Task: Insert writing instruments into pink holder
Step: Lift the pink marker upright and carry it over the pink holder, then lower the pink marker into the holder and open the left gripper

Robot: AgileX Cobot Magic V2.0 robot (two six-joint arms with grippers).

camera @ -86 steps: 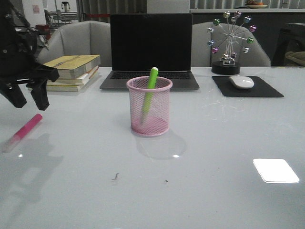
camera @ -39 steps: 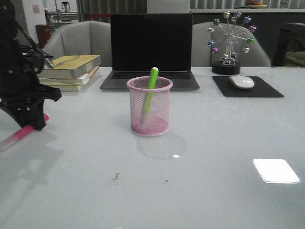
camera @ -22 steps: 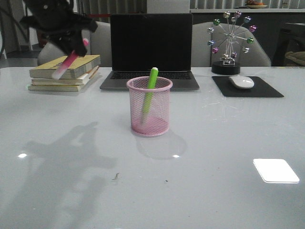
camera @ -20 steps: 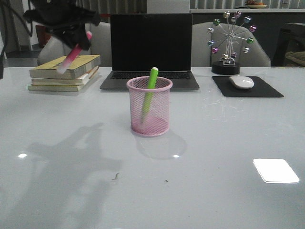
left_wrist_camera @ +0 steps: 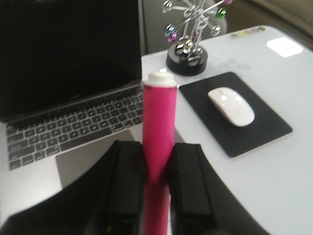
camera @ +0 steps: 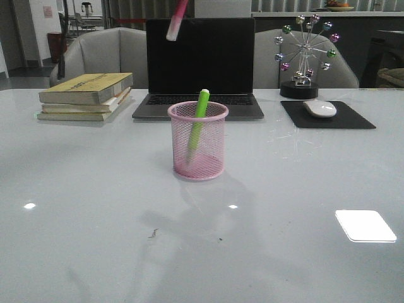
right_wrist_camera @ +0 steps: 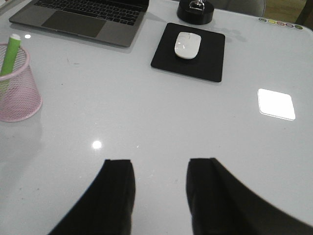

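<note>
The pink mesh holder (camera: 197,140) stands mid-table in front of the laptop, with the green marker (camera: 198,121) leaning inside it; both also show in the right wrist view, the holder (right_wrist_camera: 14,90) and the green marker (right_wrist_camera: 8,54). The pink-magenta marker (left_wrist_camera: 158,142) is clamped between the two black fingers of my left gripper (left_wrist_camera: 157,152), its pale end pointing away over the laptop. In the front view only the marker's tip (camera: 176,21) shows at the top edge, high above the holder; the left gripper itself is out of that frame. My right gripper (right_wrist_camera: 159,165) is open over bare table.
A laptop (camera: 199,63) stands behind the holder. A stack of books (camera: 86,95) lies at back left. A white mouse (camera: 320,108) on a black pad (camera: 326,115) and a ball ornament (camera: 305,53) are at back right.
The left gripper took the pink marker off the table at left, lifted it past the books and carried it up and right; now it is above the front view's top edge near centre.
</note>
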